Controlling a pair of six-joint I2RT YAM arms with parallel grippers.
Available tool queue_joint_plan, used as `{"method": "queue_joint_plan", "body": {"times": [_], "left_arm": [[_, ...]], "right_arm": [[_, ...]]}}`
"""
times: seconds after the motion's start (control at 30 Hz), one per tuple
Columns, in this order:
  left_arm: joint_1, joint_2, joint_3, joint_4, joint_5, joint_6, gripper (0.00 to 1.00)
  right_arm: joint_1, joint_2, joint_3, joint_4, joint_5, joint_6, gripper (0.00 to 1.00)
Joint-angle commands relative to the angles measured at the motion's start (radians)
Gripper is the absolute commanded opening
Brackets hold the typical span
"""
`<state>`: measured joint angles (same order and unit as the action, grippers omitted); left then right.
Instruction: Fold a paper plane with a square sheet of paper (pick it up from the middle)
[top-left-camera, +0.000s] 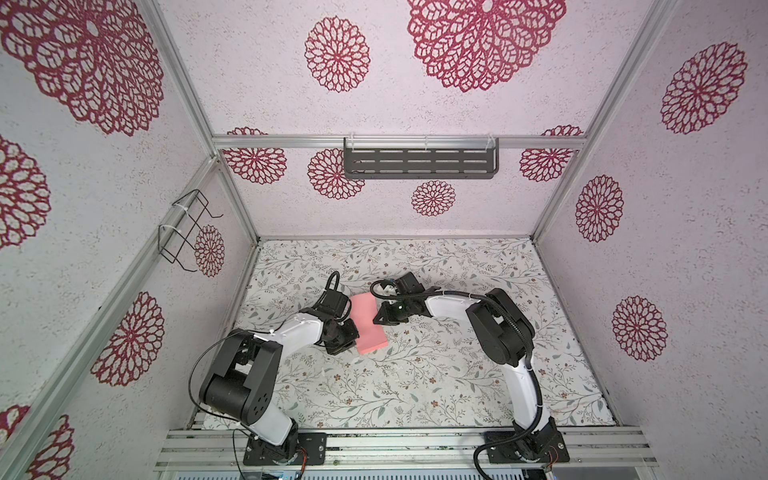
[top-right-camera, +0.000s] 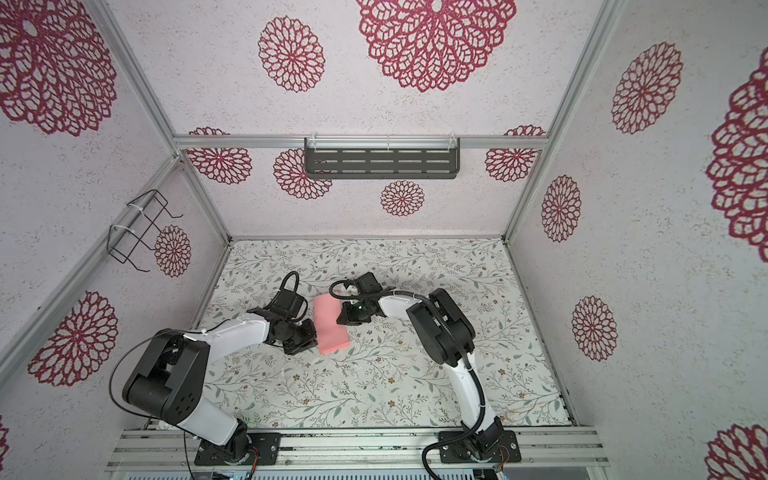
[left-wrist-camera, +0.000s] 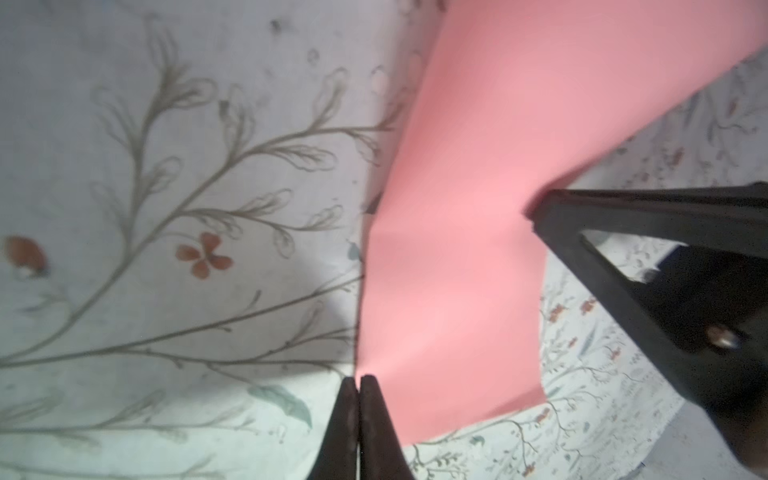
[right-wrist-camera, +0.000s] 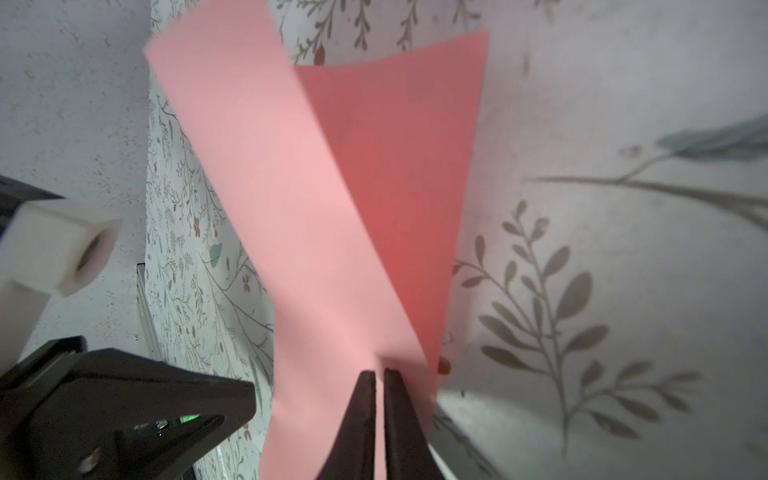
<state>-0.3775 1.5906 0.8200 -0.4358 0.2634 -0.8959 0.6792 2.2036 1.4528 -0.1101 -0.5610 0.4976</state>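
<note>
the square sheet of paper (top-left-camera: 369, 328) is over the table (top-left-camera: 415, 386), a little left of its middle, between the two grippers. the left gripper (top-left-camera: 351, 332) touches its left side, the right gripper (top-left-camera: 377, 320) its right side. behind the table a shelf (top-left-camera: 419, 162) hangs on the back wall, and a wire rack (top-left-camera: 183, 232) on the left wall.

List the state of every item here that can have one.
Thin salmon-pink paper sheet, bent double, no plane shape yet, touched from opposite sides by both hands.
Black left hand, shut at the paper's edge.
Black right hand, shut at the paper's edge.
Dark slotted wall shelf, tied to the back rail.
Black wire rack, tied to the left rail.
</note>
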Motion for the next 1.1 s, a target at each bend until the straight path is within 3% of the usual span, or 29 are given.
{"method": "queue_joint_plan", "body": {"times": [0.0,0.3,0.6,0.73,0.83,1.07], "left_arm": [[-0.015,-0.029,0.002,0.089,0.062,-0.031,0.06],[-0.065,0.066,-0.005,0.021,0.0,-0.038,0.06],[-0.089,0.022,-0.031,-0.2,-0.165,-0.005,0.06],[-0.09,-0.019,-0.027,-0.242,-0.173,0.02,0.07],[-0.088,-0.051,0.012,-0.236,-0.169,0.031,0.07],[-0.038,-0.065,0.046,-0.043,-0.167,-0.004,0.2]], "right_arm": [[-0.01,0.071,-0.072,-0.224,0.192,-0.016,0.12],[-0.01,0.074,-0.066,-0.222,0.193,-0.018,0.12],[-0.01,0.076,-0.062,-0.227,0.205,-0.023,0.12],[-0.01,0.079,-0.057,-0.23,0.208,-0.028,0.13],[-0.01,0.079,-0.052,-0.231,0.204,-0.033,0.13],[-0.01,0.051,-0.049,-0.201,0.167,-0.028,0.13]]}}
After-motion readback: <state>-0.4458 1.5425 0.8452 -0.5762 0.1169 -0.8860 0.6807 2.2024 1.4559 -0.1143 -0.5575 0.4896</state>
